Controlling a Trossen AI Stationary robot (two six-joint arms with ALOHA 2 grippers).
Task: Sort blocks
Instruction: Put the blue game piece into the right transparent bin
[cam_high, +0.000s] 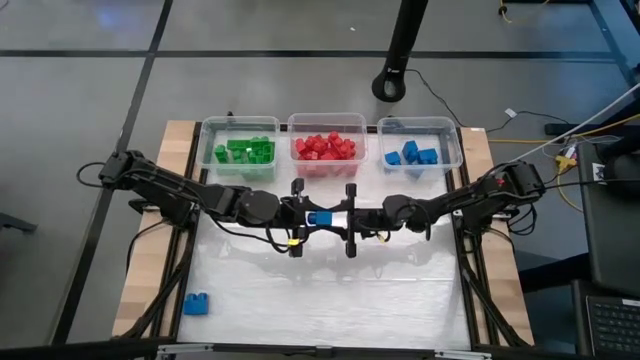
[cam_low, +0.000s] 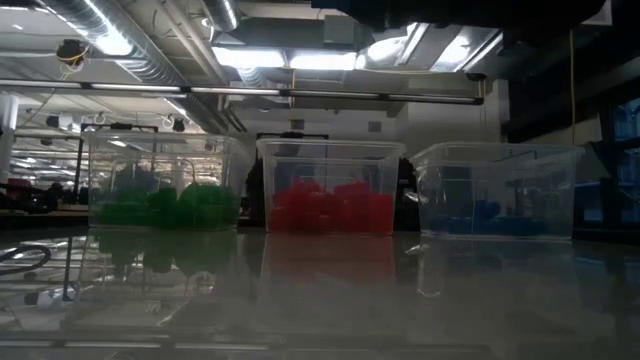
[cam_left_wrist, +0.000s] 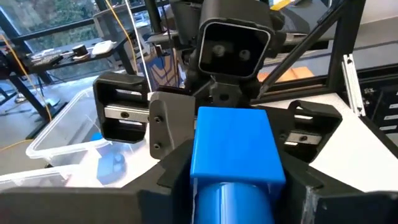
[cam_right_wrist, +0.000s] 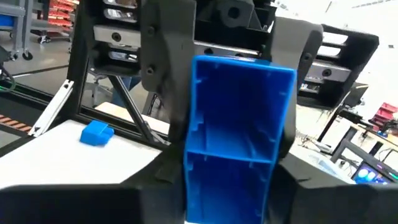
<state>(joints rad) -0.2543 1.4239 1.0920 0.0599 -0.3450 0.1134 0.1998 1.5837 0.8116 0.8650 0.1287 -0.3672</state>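
Above the bench's middle, a small blue studded plastic brick is held with its long axis upright between the left gripper and right gripper, both sets of fingers closed on it. The far-right clear plastic bin of blue bricks sits nearer the right arm.

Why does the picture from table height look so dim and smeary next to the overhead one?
In the low view the ceiling lights shine into the lens, so the bins sit backlit and soft, mirrored in the glossy table. The high view is evenly lit, with mild glare on the table.
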